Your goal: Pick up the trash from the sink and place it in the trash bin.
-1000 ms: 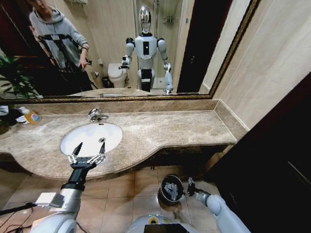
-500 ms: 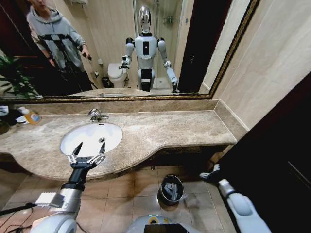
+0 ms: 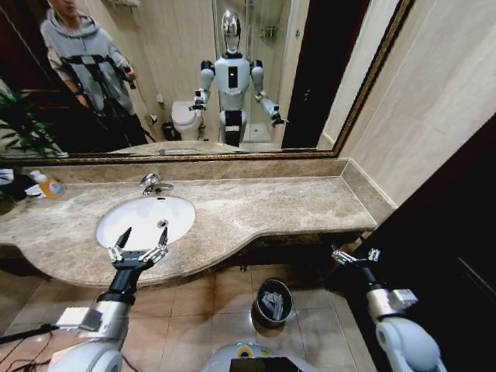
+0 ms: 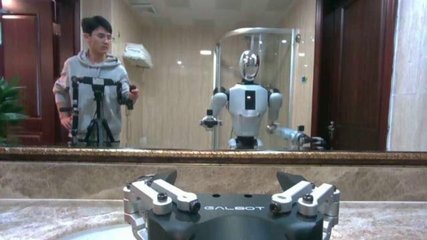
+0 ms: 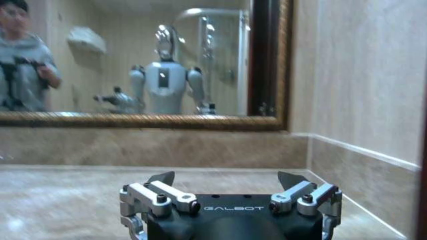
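Trash is showing nowhere in the sink (image 3: 147, 219), so little seems left, with the bin (image 3: 273, 301) sitting on the floor below the tabletop (image 3: 279, 205) while the left hand (image 3: 138, 249) is hovering spread at the sink's near rim and the right hand (image 3: 355, 257) is hanging spread and empty by the tabletop's end.

White sink (image 3: 143, 217), beige-brown veined marble counter (image 3: 271, 205), black trash bin (image 3: 273, 301), orange-yellow soap bottle (image 3: 51, 186)

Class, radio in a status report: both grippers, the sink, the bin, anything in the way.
Left gripper open at white oval sink front rim. Right gripper open, empty, right of counter. Small round black trash bin on floor. No obstruction seen.
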You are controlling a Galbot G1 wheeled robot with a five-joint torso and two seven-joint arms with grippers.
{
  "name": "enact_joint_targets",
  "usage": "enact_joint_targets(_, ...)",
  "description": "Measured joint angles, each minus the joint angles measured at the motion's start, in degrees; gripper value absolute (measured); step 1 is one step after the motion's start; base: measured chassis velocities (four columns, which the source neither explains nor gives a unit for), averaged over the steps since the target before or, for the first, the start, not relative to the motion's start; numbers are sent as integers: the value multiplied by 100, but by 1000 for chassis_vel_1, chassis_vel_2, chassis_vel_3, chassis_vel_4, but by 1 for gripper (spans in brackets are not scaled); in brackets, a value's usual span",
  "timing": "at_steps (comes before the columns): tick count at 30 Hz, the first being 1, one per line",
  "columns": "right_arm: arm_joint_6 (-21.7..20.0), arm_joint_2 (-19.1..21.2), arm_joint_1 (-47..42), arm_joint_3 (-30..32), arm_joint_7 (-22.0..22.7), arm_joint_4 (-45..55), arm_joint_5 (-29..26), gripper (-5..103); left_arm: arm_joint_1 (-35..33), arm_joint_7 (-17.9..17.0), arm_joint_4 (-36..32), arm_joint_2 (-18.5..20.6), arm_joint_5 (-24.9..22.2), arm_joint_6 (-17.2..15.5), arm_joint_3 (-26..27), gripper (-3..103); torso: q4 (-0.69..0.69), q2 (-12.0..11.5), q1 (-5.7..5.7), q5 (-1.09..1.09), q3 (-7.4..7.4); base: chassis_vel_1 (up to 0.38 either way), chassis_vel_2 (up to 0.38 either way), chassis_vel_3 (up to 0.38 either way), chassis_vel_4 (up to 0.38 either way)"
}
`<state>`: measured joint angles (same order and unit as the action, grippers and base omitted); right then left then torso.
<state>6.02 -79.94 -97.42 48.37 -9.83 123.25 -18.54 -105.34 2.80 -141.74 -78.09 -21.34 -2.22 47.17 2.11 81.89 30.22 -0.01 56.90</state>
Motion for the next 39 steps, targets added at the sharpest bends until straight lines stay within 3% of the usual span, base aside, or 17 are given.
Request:
enact_joint_targets(6,154,-180,190,-467,70,128,678,100,0,0,0,0,0,0,0,100,1,0,0,1,0,0,0,0,0)
enact_joint_targets(14,-144,-173,138,-592,52,643,838,100,0,0,0,0,0,0,0,100,0,0,0,-1,0,0,0,0,0)
enact_joint_targets(18,-78,-65,131,-573,-12,544,1082,100,0,0,0,0,0,0,0,100,0,0,1,2,0,0,0,0,0)
enact_joint_targets(39,-35,-48,133,-563,-26,477,1127,100,0,0,0,0,0,0,0,100,0,0,0,1,0,0,0,0,0)
